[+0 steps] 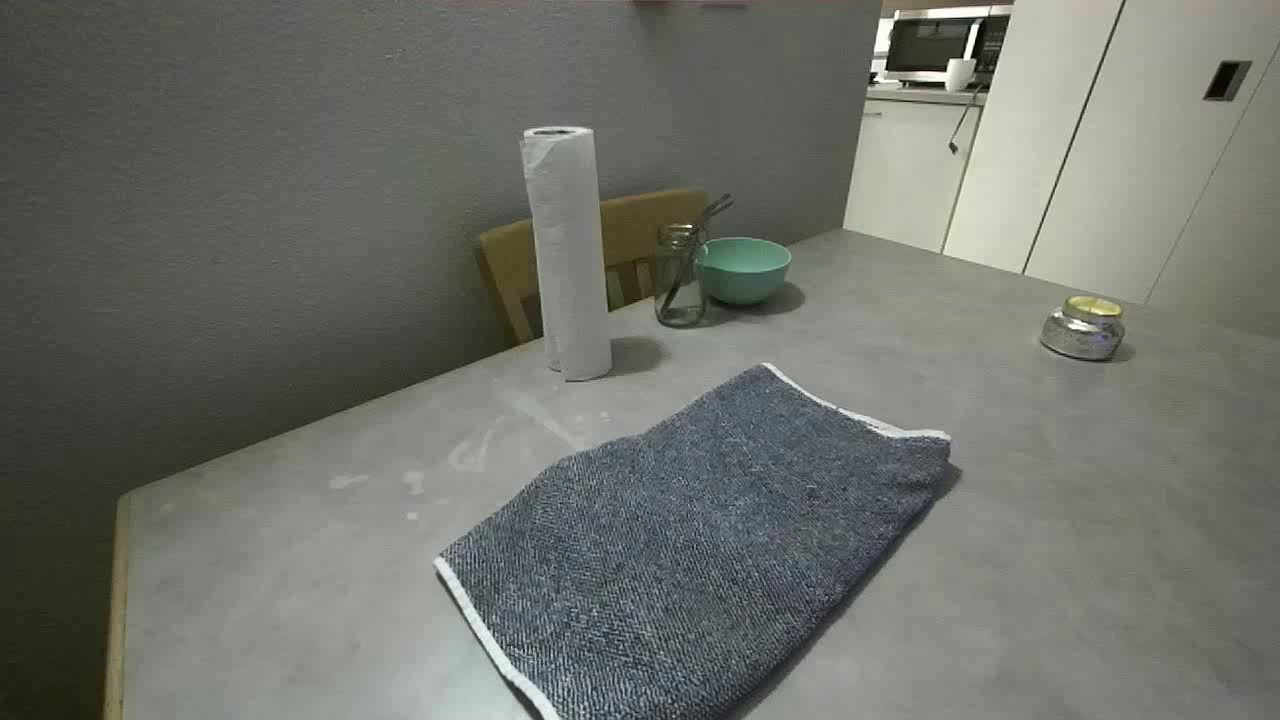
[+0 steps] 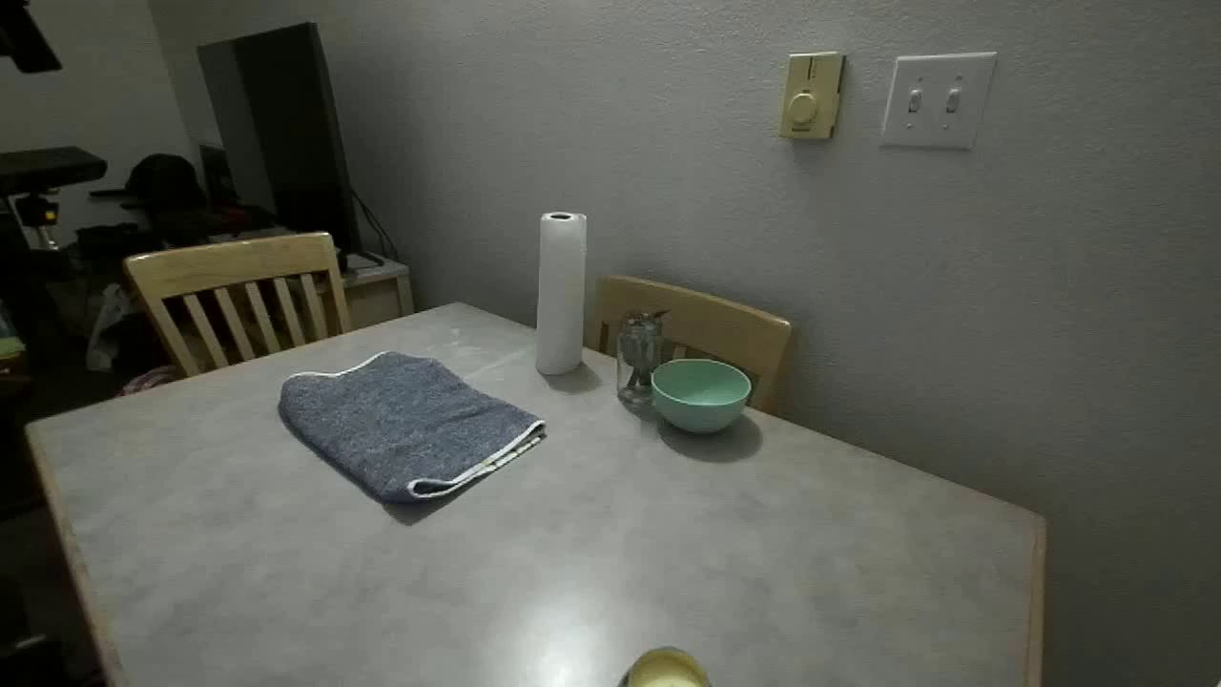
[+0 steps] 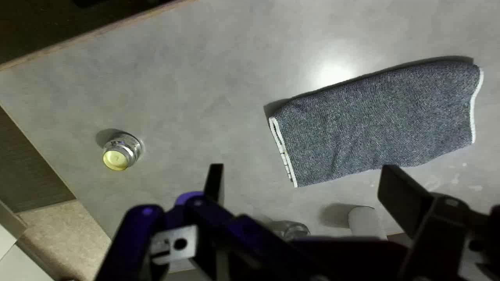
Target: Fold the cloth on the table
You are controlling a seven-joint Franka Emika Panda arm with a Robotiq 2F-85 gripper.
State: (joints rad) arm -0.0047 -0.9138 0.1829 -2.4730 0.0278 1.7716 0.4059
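Pincer [image 3: 303,173] spread wide, nothing in its grip; it hangs apart from the cloth [image 3: 379,121], presumably so the layers lie undisturbed; cloth laid out on the table [image 3: 218,78], doubled hems at one short end and a striped sliver of underside showing, so I judge it folded at least once; the long edge away from the paper-towel roll [image 1: 575,260] looks rounded, likely the crease; roll, glass jar [image 1: 680,290] and green bowl [image 1: 743,270] stand toward the wall [image 1: 300,200], candle [image 1: 1083,335] well apart, perhaps to leave folding room; whether another fold is wanted, I can't say.
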